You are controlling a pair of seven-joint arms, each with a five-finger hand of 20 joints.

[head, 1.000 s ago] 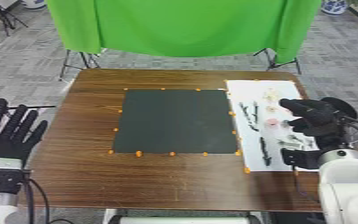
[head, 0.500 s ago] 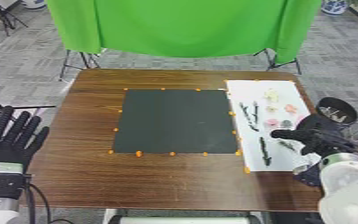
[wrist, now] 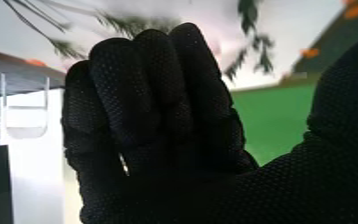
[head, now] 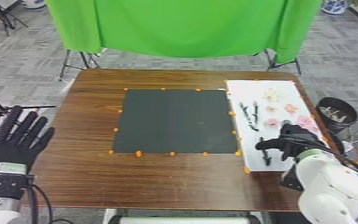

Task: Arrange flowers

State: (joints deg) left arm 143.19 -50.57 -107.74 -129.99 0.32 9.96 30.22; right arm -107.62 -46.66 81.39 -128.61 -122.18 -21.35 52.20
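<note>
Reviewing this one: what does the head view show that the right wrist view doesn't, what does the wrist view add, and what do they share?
Head view adds: the open left hand beside the table's left edge, and a blue-and-white vase behind.
Right wrist view adds: a pale metal frame.
Shared: the right hand, white sheet, leafy stems and green cloth.

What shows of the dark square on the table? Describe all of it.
The dark square is a flat, matt, greenish-black sheet or board with straight edges and a plain surface. It lies flat near the middle of the brown table, with small orange spots dotted around its border. Close along its right side lies the white sheet.
</note>
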